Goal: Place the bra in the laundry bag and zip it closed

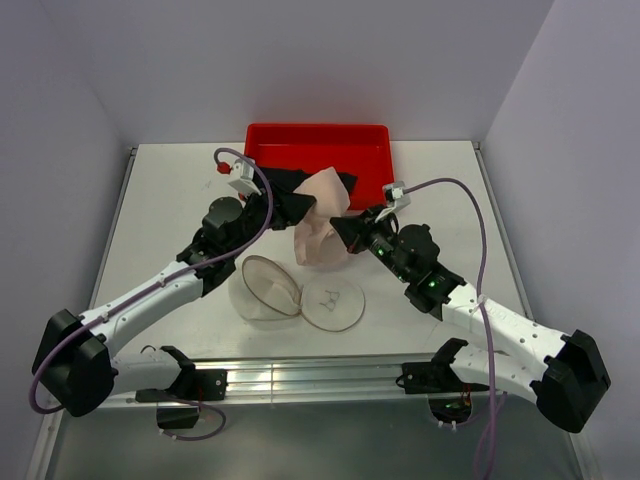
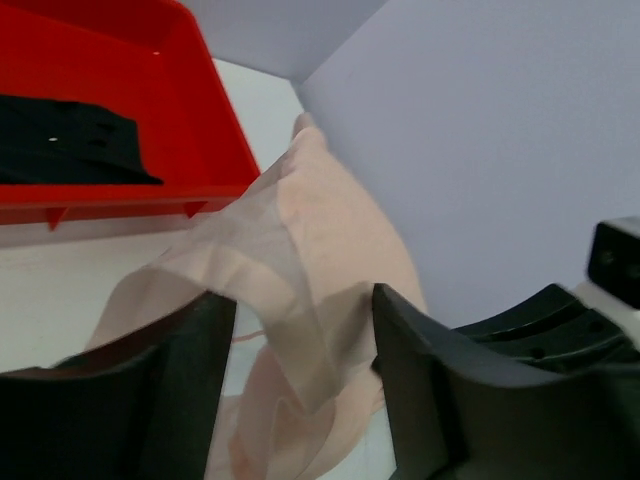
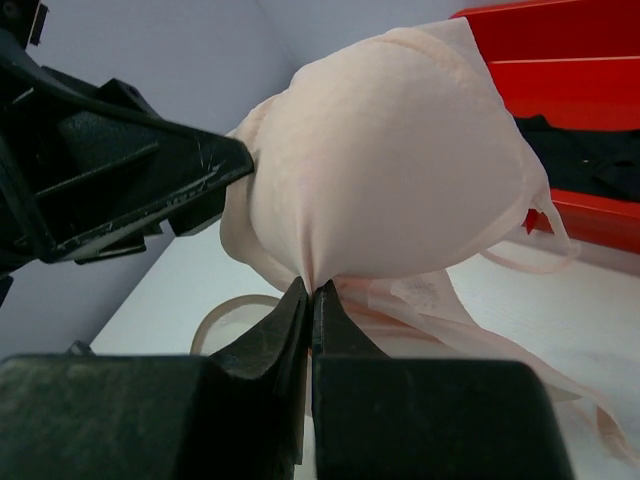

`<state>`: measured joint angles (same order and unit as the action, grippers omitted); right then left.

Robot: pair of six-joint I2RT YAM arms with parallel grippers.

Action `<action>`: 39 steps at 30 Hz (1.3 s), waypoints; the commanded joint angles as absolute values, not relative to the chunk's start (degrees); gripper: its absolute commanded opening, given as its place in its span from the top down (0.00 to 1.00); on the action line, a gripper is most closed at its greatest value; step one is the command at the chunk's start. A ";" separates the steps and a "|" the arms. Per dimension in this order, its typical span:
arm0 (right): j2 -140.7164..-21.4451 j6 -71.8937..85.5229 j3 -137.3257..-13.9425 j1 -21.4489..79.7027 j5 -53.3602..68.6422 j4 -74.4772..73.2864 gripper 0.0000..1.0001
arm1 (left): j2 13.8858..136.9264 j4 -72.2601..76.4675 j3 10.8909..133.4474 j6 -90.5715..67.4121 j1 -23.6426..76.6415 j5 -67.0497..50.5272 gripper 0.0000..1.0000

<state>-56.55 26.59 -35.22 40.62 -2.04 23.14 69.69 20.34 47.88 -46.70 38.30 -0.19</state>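
Pale pink, soft fabric: the bra point(image 3: 390, 170) is hanging in the air between the two grippers. One rounded cup is bulging upward like a dome, and thin straps are trailing loose below and to the right of the right gripper point(image 3: 310, 292). That gripper's fingers are pinching tightly together on a gathered fold at the cup's lower edge. The left gripper point(image 2: 300, 305) is facing it from the other side, its jaws standing apart with a sheer band of the bra draping between them, not squeezed. Both arms are stretching forward from their bases and angling inward, so the fingertips are nearly meeting above the middle of the table point(image 1: 160, 200). Below the grippers and nearer the bases, the laundry bag point(image 1: 262, 290) is lying open on the table, its round lid point(image 1: 335, 303) resting flat beside it. Beyond the grippers, a red tray point(image 1: 318, 140) is holding a dark cloth point(image 2: 60, 140).
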 commanded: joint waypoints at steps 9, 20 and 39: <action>-58.97 26.37 -36.39 42.54 -0.26 25.40 1.00 | 69.52 29.62 47.73 -46.58 37.88 -2.98 0.61; -57.04 16.45 -45.08 42.19 8.77 11.97 0.40 | 64.34 25.15 47.90 -42.46 37.88 -8.69 1.00; -55.37 0.71 -63.10 33.22 35.07 -7.81 0.05 | 52.74 -2.47 55.55 -26.98 37.79 -16.52 1.00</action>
<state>-54.50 5.50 -58.83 34.02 34.72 -3.14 54.39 -0.69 53.98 -30.04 37.85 -12.86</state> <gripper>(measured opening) 0.943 0.013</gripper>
